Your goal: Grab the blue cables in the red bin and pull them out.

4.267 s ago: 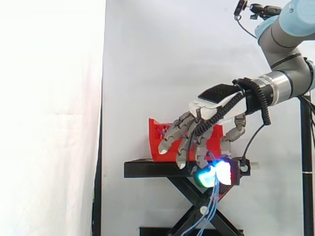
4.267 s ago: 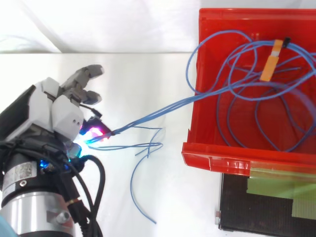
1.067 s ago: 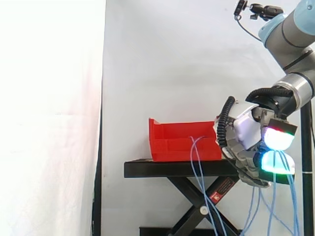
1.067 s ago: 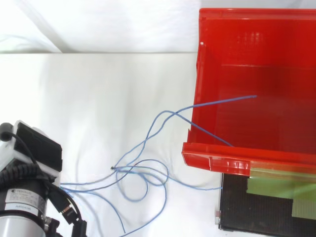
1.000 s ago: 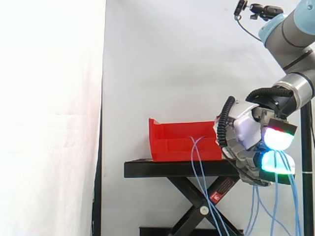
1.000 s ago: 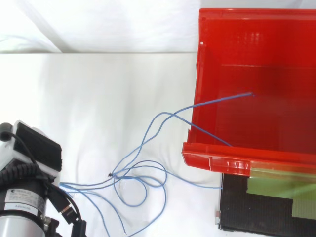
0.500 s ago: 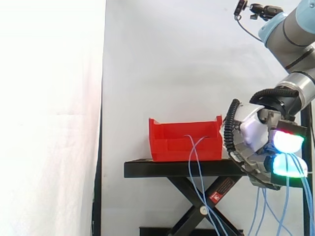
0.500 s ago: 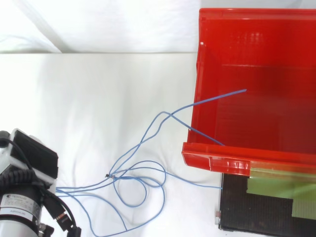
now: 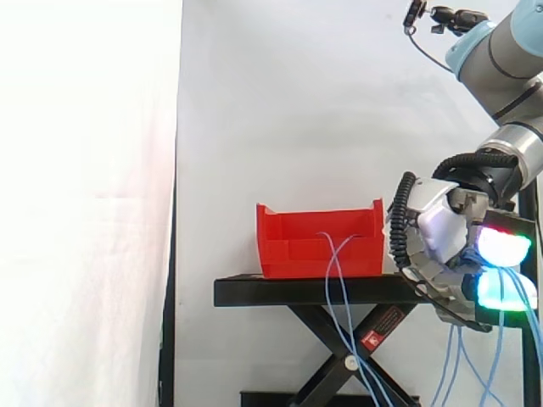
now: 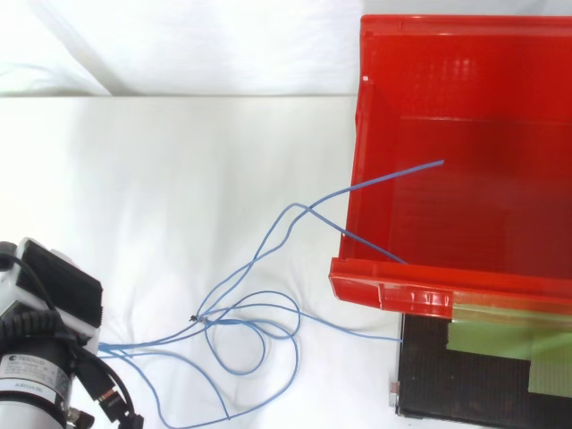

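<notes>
The red bin (image 9: 318, 242) stands on the black stand, its open top seen from above (image 10: 465, 107). Two thin ends of the blue cables (image 10: 393, 183) still lie inside the bin, crossing its left wall. The rest of the cables (image 9: 338, 297) droop over the bin's front and hang down in loops past the stand. My hand (image 9: 437, 237) is off to the right of the bin, fingers curled, shut on the blue cables, which trail down from its glowing pads (image 9: 501, 248). From above, the hand (image 10: 45, 295) sits at the lower left, cables running to it.
The black scissor stand (image 9: 305, 291) carries the bin. A black plate with green tape (image 10: 483, 357) lies beside the bin's front edge. A white curtain (image 9: 280, 110) hangs behind, and a black pole (image 9: 530, 339) stands at the far right.
My hand has drawn farther from the bin with the cables. Over the last seconds the bundle has left the bin; the ends inside slid slightly toward the wall.
</notes>
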Motion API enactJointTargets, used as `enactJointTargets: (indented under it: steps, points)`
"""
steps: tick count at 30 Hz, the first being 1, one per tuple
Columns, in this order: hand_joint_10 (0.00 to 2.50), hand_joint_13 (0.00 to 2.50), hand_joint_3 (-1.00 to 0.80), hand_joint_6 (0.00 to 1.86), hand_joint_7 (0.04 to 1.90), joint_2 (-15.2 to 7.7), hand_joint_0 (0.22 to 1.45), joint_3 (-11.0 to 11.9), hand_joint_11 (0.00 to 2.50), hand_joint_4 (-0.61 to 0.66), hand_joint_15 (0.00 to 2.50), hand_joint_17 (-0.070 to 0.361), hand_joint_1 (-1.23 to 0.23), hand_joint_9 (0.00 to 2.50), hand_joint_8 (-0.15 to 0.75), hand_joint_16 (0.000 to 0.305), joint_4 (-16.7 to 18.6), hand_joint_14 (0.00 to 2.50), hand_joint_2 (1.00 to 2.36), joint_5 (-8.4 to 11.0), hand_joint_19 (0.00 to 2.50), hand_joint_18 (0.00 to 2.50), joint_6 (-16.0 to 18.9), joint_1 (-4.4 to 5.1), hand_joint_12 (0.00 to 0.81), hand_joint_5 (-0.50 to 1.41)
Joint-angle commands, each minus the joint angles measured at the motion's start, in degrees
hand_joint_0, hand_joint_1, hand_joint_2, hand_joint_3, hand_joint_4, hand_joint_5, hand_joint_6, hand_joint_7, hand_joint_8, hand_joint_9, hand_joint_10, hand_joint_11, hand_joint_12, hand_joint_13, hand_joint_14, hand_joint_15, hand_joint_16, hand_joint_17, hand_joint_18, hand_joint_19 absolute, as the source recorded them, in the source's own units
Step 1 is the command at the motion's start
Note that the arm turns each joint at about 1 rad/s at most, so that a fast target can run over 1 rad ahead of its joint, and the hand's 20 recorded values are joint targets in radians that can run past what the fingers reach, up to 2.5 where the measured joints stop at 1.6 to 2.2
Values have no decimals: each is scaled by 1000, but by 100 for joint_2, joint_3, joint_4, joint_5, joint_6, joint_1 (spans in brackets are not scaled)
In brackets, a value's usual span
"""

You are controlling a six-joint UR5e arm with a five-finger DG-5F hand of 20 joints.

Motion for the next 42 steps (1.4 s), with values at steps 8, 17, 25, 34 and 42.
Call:
enactJointTargets:
  steps: [8, 17, 25, 34, 42]
  points:
    - [7, 1383, -1000, 752, 452, -2, 832, 354, 1570, 284, 1103, 107, -990, 1239, 276, 47, -14, 1194, 1000, 25, 1047, 868, 45, 7, 334, 721]
    - [5, 1345, -1000, 873, 373, -2, 862, 415, 1577, 293, 1098, 107, -1032, 1188, 280, 47, -14, 1200, 1000, 7, 1050, 847, 159, 16, 331, 628]
    - [1, 1305, -1000, 938, 328, -2, 894, 512, 1605, 316, 1092, 106, -1073, 1130, 282, 47, -14, 1220, 1000, -1, 1054, 816, 159, 7, 331, 557]
    - [7, 1297, -1000, 693, 446, -2, 807, 591, 1552, 302, 1090, 109, -937, 1155, 296, 48, 4, 1175, 1000, -1, 1042, 785, 159, 16, 334, 680]
    - [10, 1366, -1000, 440, 585, -2, 736, 600, 1533, 310, 1124, 115, -783, 1254, 308, 51, 13, 1082, 1000, -1, 1022, 819, 159, 16, 354, 828]
